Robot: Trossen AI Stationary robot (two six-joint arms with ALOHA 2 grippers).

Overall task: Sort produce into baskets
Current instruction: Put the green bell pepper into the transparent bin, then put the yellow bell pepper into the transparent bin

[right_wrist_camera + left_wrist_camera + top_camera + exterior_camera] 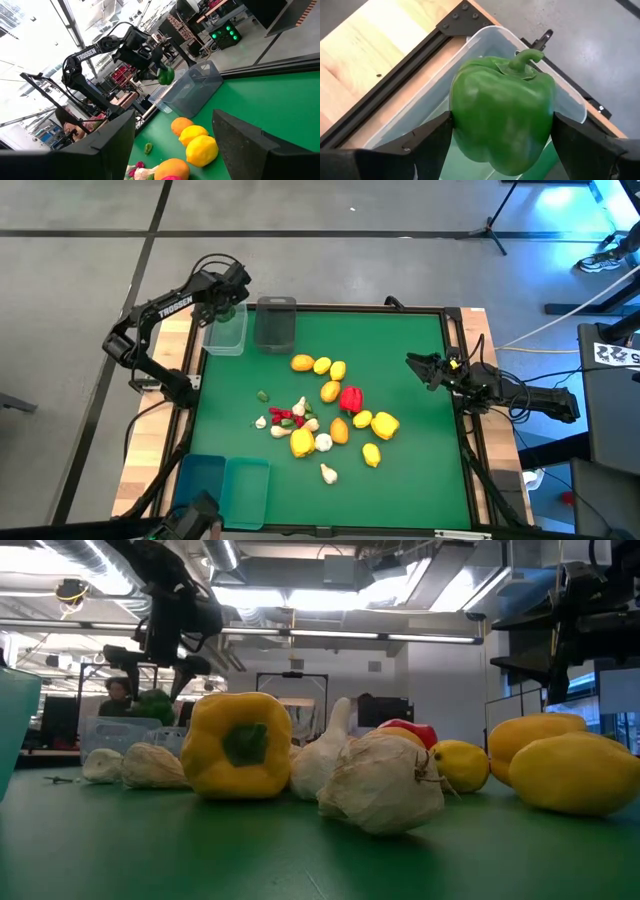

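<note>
My left gripper is shut on a green bell pepper at the table's far left corner. It hangs over a clear basket, with a greyish basket beside that. The pepper also shows in the low view and the right wrist view. Lemons, oranges, peppers, garlic bulbs and chilies lie as a pile of produce on the green mat's middle. My right gripper waits open at the table's right side, level, with nothing between its fingers. My left gripper pinches the green pepper by its two opposite side walls, one finger on each side. The fingers slant down from above. The pepper is lifted clear over the clear basket's open top, its stem pointing away from the wrist.
Two teal-blue baskets stand side by side at the near left corner. A black frame rail and a wooden border run beside the clear basket. A person shows in the room behind the table.
</note>
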